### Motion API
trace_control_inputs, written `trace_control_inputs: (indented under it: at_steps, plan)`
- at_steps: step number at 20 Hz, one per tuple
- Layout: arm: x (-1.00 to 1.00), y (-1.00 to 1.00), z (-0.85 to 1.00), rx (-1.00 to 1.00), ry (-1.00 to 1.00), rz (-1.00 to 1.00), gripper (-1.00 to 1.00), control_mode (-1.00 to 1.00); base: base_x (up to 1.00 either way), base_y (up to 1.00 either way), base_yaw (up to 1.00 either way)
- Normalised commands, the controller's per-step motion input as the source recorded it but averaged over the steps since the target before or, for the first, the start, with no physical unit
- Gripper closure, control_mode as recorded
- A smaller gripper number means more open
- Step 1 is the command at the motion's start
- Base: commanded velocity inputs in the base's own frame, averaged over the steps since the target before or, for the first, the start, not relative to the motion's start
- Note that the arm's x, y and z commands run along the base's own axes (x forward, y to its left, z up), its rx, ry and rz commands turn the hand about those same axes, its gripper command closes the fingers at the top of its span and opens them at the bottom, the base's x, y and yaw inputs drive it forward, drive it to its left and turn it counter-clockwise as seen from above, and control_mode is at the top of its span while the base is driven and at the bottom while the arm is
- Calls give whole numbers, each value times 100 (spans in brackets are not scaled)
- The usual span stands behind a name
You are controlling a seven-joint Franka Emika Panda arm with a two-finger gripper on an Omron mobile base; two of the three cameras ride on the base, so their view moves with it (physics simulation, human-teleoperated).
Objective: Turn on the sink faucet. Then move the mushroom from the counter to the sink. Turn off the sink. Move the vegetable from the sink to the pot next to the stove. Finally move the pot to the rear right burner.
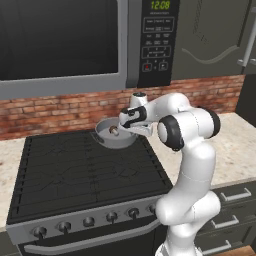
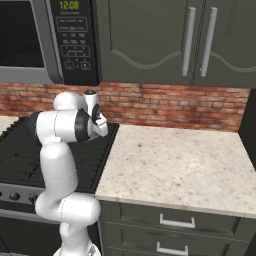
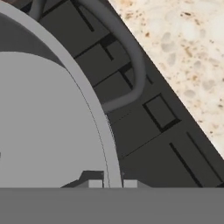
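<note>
The pot (image 1: 115, 134) sits on the stove (image 1: 85, 172), over the rear right burner as far as the left base view shows, with the mushroom (image 1: 114, 131) lying as a small brown lump inside it. Judging by this, the faucet steps, the mushroom's trip through the sink and its drop into the pot are done, and the last step, carrying the pot to the rear right burner, looks all but finished; what seems left is to let go of the rim and pull the arm clear. The gripper (image 1: 131, 120) hangs at the pot's right rim, and in the hand view its jaws stand pressed together on the thin grey rim (image 3: 109, 153), one tip each side of it, so it is pinching the pot. The left base view gives the whole picture: pot, mushroom, burner grates, knobs along the stove front and the microwave (image 1: 65, 45) above. The right base view hides the pot behind the arm and shows instead the speckled counter (image 2: 170, 160) to the right of the stove, the brick wall (image 2: 175, 105) and the cupboards (image 2: 165, 40). The hand view alone shows the grip up close, plus the pot's curved handle (image 3: 131, 65) over the dark grate and the counter's edge just beside the stove.
</note>
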Motion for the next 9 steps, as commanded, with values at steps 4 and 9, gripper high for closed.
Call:
trace_control_inputs:
  at_steps: [4, 9]
  plan:
    - [0, 0, -18, 0, 0, 0, 100, -100, 0, 0, 0]
    - [0, 0, -9, 0, 0, 0, -100, -100, 0, 0, 0]
